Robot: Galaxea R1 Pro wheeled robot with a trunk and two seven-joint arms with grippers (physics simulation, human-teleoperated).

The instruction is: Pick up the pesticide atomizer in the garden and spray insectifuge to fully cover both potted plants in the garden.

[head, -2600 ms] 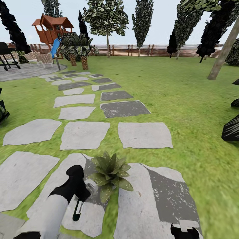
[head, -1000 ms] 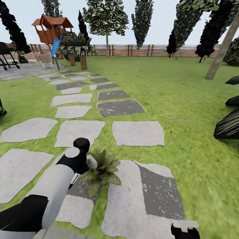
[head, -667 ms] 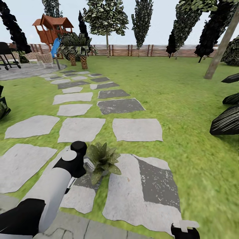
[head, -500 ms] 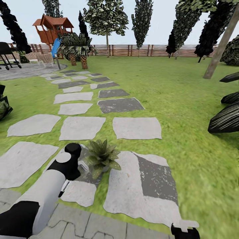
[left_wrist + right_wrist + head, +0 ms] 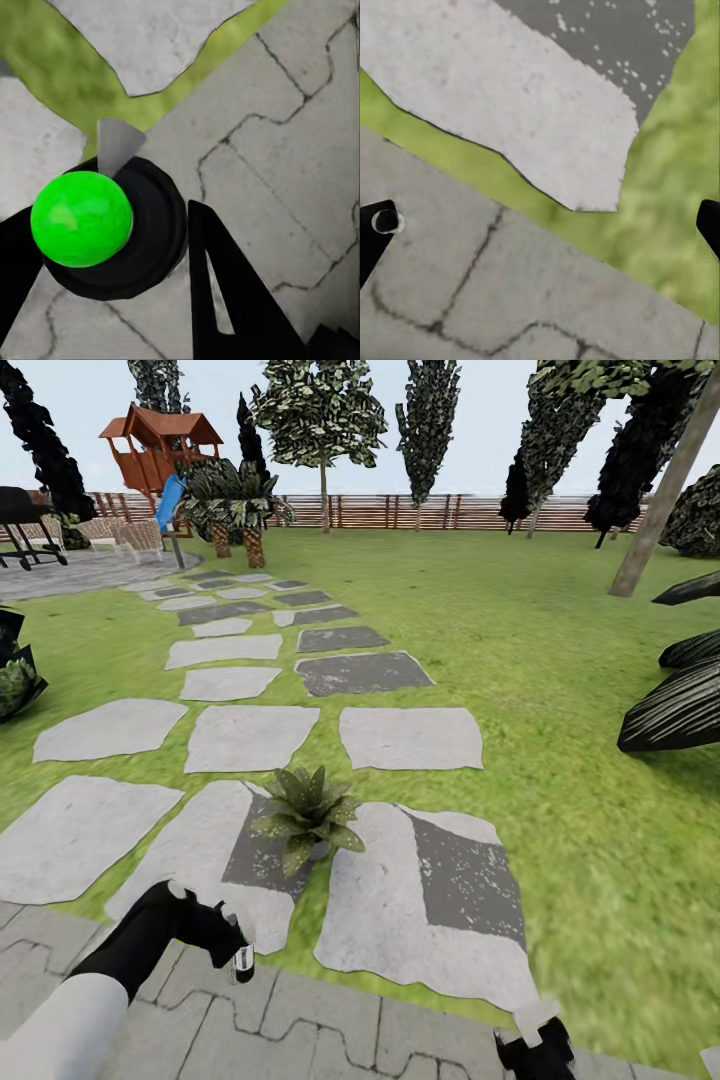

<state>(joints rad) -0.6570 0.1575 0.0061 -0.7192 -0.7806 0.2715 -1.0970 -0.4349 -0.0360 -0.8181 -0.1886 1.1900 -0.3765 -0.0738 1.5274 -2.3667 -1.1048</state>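
A garden lawn (image 5: 520, 660) is crossed by pale stepping stones (image 5: 410, 738), with a slatted wooden fence (image 5: 420, 512) at the far edge. One potted plant (image 5: 308, 816), a low green rosette, is seen on the stones near the paved edge. The pesticide atomizer (image 5: 101, 225), black with a bright green ball, is gripped between the fingers of the left gripper (image 5: 225, 945) over grey paving (image 5: 300, 150), just short of the plant. The right gripper (image 5: 540, 225) is spread wide above the paving's edge, holding nothing.
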